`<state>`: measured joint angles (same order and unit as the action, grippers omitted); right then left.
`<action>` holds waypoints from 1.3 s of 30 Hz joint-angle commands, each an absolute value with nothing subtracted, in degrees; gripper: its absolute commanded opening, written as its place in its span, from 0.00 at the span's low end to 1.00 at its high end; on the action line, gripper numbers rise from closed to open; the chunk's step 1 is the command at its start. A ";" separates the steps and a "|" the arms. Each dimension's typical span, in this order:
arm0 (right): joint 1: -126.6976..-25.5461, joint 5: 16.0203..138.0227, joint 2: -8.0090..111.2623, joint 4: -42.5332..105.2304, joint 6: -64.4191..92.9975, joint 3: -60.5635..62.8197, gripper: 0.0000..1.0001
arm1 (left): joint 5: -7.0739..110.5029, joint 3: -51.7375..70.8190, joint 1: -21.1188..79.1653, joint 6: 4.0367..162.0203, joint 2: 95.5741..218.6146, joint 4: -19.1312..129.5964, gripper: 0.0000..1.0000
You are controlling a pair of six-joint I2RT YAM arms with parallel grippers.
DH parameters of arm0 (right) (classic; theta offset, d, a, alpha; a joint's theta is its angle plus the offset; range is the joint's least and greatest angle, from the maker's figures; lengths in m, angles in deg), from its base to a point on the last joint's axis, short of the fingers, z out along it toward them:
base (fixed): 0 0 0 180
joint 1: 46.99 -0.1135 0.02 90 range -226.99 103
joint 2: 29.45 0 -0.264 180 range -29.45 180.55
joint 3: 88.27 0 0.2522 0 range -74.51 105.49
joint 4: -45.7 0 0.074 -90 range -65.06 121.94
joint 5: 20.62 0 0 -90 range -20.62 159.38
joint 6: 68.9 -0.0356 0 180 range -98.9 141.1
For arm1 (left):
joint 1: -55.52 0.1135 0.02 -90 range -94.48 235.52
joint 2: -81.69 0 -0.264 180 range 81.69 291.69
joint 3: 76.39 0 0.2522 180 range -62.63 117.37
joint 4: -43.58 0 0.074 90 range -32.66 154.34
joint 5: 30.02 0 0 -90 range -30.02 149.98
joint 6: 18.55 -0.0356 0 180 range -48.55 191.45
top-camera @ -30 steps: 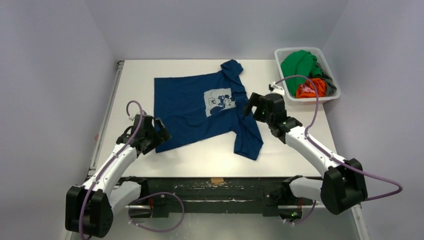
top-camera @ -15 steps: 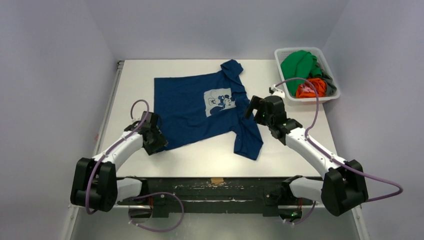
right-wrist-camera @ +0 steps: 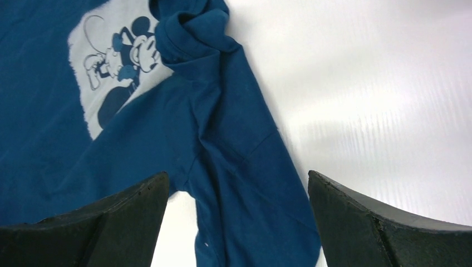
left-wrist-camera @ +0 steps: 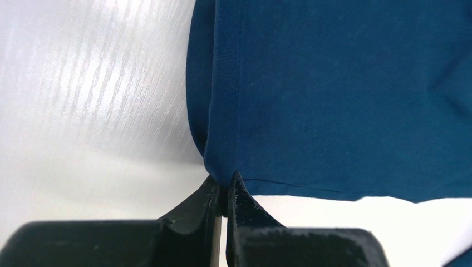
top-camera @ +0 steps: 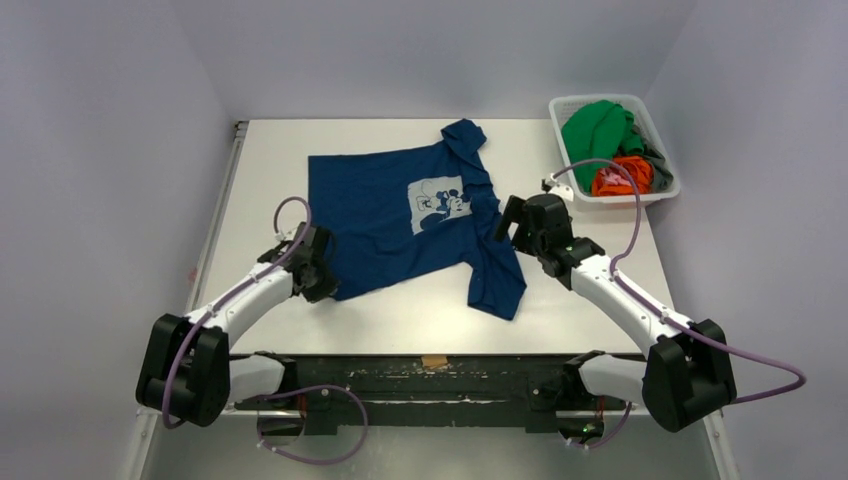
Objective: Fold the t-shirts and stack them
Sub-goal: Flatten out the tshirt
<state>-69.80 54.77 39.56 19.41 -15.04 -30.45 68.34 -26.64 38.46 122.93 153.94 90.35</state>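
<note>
Your left fingers [left-wrist-camera: 192, 214] are pressed together on the hem corner of the navy blue t-shirt [top-camera: 395, 215], with only a sliver of cloth caught between the tips. The rest of the shirt spreads flat on the bench [top-camera: 570, 290] ahead of them and off to their right.

Your right fingers [right-wrist-camera: 125, 217] stand wide apart and hold nothing. The sleeve [right-wrist-camera: 250, 211] lies on the bench in the gap between them, with the bunched collar [right-wrist-camera: 189, 28] and the white mouse print [right-wrist-camera: 117, 67] further ahead.

Expect this cloth to be light, thin and limp. It should sag from any pinch, drag on the bench and wrinkle rather than slide as a sheet. A pinch as shallow as the left one may slip, so the doubled hem band just ahead of the tips looks the safer hold. On the right, the sleeve seam or shoulder edge looks the best grip.

The green t-shirt [top-camera: 595, 128], orange t-shirt [top-camera: 622, 180] and dark grey t-shirt [top-camera: 655, 158] sit heaped in the white basket [top-camera: 672, 186], well beyond the right fingers.
</note>
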 commanded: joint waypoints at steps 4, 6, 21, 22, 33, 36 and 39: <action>-69.86 50.50 40.07 9.01 -20.09 -27.03 0.92 | 72.34 -27.73 38.08 121.44 144.00 89.97 0.00; -69.96 49.89 40.07 5.32 -21.14 -27.53 0.91 | 72.58 -27.96 38.03 120.45 141.91 89.75 0.00; -74.10 61.74 36.11 -2.37 -21.32 -38.82 0.66 | 74.43 -31.49 38.03 119.87 132.61 90.82 0.00; -74.99 62.32 36.79 -1.36 -21.47 -38.89 0.65 | 74.40 -31.43 38.03 119.66 132.66 90.85 0.00; -83.27 56.83 47.05 -1.01 -23.57 -36.06 0.45 | 74.48 -31.86 38.03 119.96 133.66 90.35 0.00; -83.70 55.70 48.04 -0.80 -24.41 -36.49 0.31 | 74.71 -32.04 38.07 119.96 133.89 90.64 0.00; -84.46 53.46 49.52 -2.08 -24.83 -35.10 0.13 | 75.60 -31.96 38.03 119.96 133.45 91.51 0.00</action>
